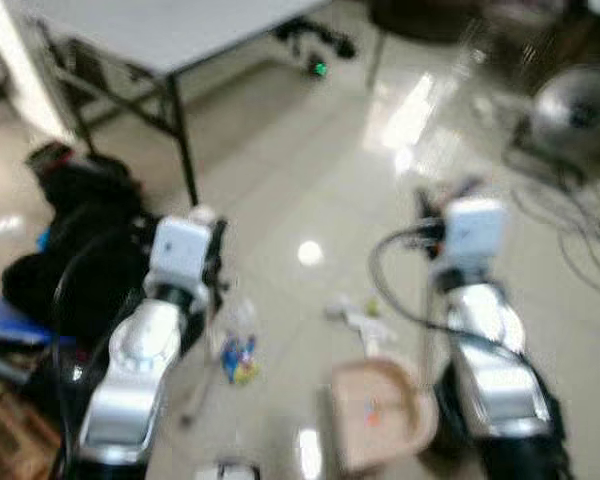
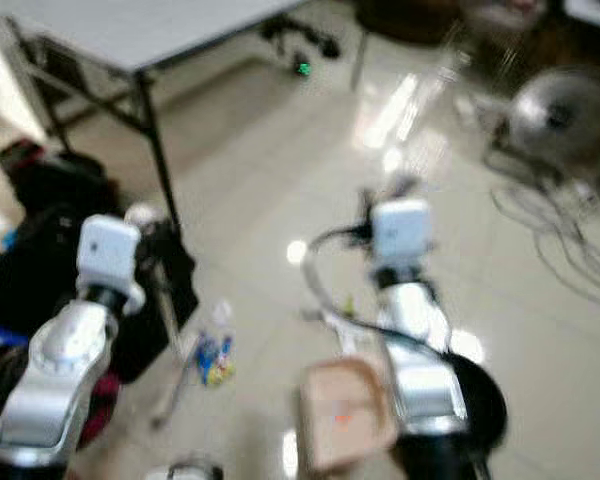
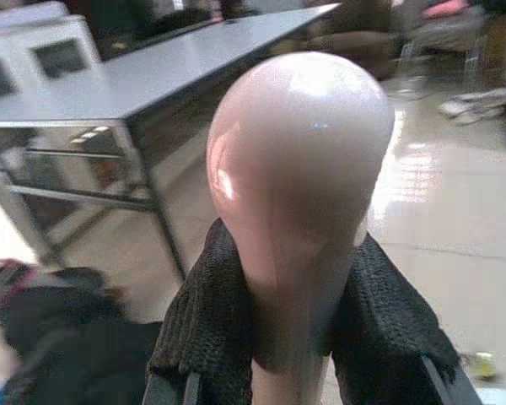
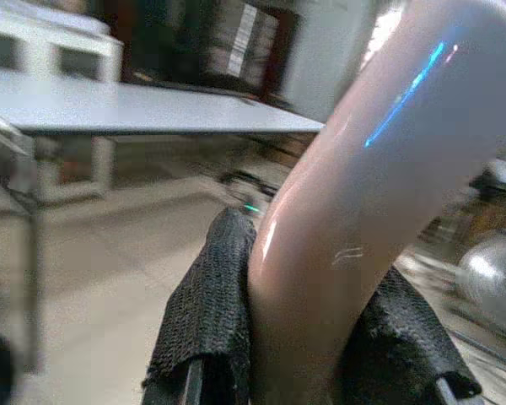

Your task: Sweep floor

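The floor point(image 1: 310, 180) spreads glossy beyond my fingers. My right fingers point(image 4: 211, 321) pinch the pink dustpan handle point(image 4: 379, 169), the dustpan point(image 1: 380, 415) resting on the floor below. My left fingers point(image 3: 207, 329) clamp the broom handle point(image 3: 299, 186) (rounded pink tip poking past them). Litter point(image 1: 238, 358) lies between both.

A grey folding table with black metal legs point(image 1: 170, 40) is standing at the far left on the glossy pale tiled floor point(image 1: 310, 180). Black bags point(image 1: 70, 250) are lying heaped beside its near leg. A round silver fan point(image 1: 577, 115) is sitting at the far right, with dark cables point(image 1: 570, 240) trailing across the tiles before it. A small green light point(image 1: 320, 68) is glowing on a blurred dark object under the table's far end.
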Motion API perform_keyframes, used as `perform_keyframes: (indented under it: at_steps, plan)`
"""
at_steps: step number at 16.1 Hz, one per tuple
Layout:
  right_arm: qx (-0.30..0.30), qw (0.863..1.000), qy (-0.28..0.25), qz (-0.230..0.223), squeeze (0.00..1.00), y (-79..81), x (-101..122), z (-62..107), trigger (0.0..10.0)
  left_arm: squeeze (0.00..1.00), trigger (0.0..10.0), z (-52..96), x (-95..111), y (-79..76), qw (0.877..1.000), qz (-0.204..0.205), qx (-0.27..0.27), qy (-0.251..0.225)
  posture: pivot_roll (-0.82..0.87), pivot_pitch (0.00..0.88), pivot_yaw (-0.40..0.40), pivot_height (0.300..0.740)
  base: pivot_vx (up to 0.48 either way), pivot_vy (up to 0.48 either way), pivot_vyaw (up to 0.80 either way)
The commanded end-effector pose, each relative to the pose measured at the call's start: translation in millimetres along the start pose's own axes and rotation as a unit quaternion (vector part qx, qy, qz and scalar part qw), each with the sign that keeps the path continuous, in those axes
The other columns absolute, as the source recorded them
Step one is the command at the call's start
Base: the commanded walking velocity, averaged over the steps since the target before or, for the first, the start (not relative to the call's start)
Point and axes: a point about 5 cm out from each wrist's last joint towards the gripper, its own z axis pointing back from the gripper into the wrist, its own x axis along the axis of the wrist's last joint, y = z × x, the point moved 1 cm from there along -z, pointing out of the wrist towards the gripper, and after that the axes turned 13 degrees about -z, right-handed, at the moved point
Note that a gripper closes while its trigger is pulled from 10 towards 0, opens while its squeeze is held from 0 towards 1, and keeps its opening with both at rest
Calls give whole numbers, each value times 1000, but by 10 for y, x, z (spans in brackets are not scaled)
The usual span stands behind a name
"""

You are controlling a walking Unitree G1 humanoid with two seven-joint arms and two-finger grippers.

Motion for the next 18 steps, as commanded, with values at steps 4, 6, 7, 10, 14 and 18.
perform_keyframes:
  at_steps: [4, 6, 7, 10, 14, 18]
  plan:
    - [-20, 999, -25, -32, 0, -96, 77, -4, 10000, 0, 10000, -32, 109, 6, 1000, -10, 4, -26, 171, 80, -37, 740, 319, 0, 0]
    - [-28, 999, -32, -30, 0, -107, 78, 3, 10000, 0, 10000, -46, 111, -3, 1000, -11, 0, -27, 171, 87, -25, 740, 319, 0, 0]
    - [-32, 999, -34, -28, 0, -118, 73, 11, 10000, 0, 10000, -54, 109, -17, 1000, -12, -5, -27, 171, 89, -18, 740, 319, 0, 0]
    - [-58, 998, -34, -15, 0, -163, 55, 28, 10000, 0, 10000, -81, 107, -61, 999, -11, -16, -28, 168, 100, -2, 740, 319, 0, 0]
    - [-85, 995, -44, 4, 0, -214, 45, 29, 10000, 0, 10000, -143, 109, -127, 999, -6, -33, -31, 156, 122, 18, 740, 320, 0, 0]
    - [-92, 995, -44, -20, 0, -264, -5, -33, 10000, 0, 10000, -240, 93, -161, 999, -1, -36, -27, 168, 164, 16, 740, 239, 0, 0]
